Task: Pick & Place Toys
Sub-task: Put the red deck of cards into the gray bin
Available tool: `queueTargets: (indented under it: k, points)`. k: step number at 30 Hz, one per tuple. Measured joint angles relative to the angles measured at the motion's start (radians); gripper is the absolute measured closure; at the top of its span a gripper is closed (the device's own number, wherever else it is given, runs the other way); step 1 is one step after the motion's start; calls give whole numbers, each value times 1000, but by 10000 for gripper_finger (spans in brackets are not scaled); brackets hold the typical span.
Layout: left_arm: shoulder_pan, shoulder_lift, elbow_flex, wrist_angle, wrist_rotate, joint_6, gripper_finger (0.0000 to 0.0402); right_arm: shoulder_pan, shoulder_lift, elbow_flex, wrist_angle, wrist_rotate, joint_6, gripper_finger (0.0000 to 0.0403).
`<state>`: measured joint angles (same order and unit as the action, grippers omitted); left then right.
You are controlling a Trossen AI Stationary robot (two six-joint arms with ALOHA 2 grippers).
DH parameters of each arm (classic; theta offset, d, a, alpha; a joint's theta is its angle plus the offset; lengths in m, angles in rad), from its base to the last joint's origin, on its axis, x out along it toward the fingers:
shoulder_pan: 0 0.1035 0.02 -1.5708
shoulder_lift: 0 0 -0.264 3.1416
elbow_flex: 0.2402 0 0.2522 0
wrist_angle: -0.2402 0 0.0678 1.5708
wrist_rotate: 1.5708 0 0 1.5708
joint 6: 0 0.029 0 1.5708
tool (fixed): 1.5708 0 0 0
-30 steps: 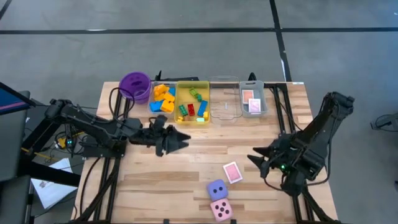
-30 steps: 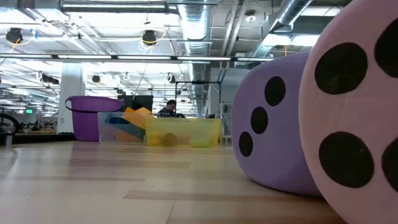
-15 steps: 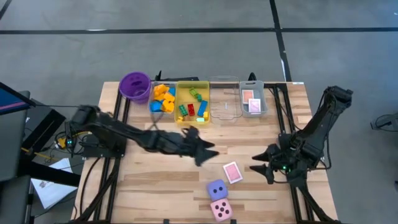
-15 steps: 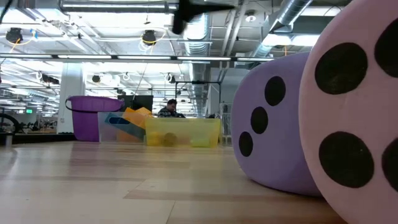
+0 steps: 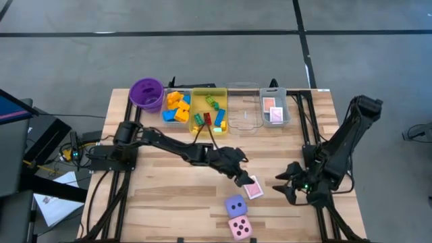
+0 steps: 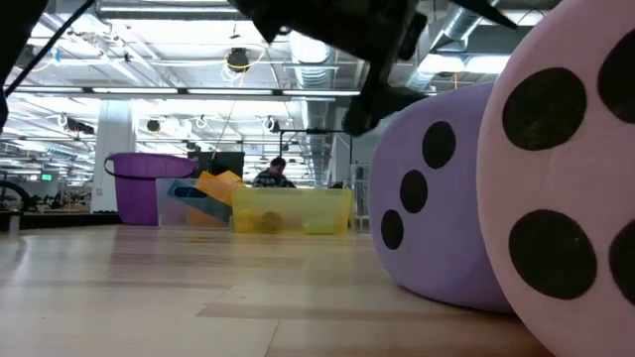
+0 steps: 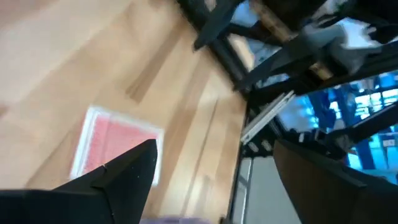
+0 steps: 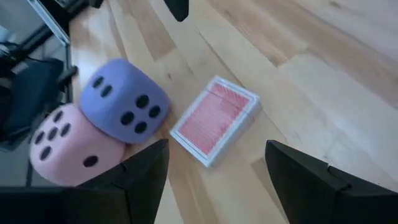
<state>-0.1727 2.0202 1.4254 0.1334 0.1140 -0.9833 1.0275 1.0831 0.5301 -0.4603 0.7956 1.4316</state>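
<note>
A pink-backed deck of cards lies flat on the wooden table, right of the middle. Just nearer sit a purple die (image 5: 235, 206) and a pink die (image 5: 239, 227), one behind the other at the near edge. My left gripper (image 5: 242, 179) is stretched out from the left. It hangs open well above the deck's left edge (image 7: 112, 146), tilted down, holding nothing. My right gripper (image 5: 286, 183) stands open to the deck's right, pointing at the deck (image 8: 214, 119) and both dice (image 8: 123, 107). In the low view the dice (image 6: 437, 198) fill the right side.
Along the far edge stand a purple cup (image 5: 146, 93), a clear tray of orange and blue bricks (image 5: 176, 106), a yellow tray of mixed bricks (image 5: 208, 112), an empty clear tray (image 5: 243, 116) and a clear tray with cards (image 5: 274, 111). Bare wood lies at the near left.
My left gripper has swept from in front of the trays toward the table's right and near edge, sinking and tipping down until it hangs over the deck. My right gripper has sunk a little and turned toward the deck. The deck and the dice have stayed put.
</note>
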Motion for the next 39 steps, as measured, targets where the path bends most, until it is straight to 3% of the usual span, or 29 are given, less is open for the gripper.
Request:
queueTargets:
  k: [6, 11, 19, 27, 33, 39]
  points:
    - [8, 59, 7, -29, 33, -20, 118, -4, 52, 1, 3, -55, 9, 143]
    - [1, 139, 16, 45, 114, -20, 147, -10, 69, 1, -3, -110, 10, 143]
    - [2, 295, 185, 48, 155, -10, 207, -9, 68, 1, -3, -177, 12, 143]
    - [5, 359, 261, -147, 155, 95, 301, -11, 68, 1, -5, -190, 12, 143]
    - [20, 342, 259, -267, 98, 195, 389, -34, 68, 1, -7, -189, 17, 143]
    - [68, 317, 259, -359, -84, 197, 400, -67, 68, 1, 0, -186, 8, 143]
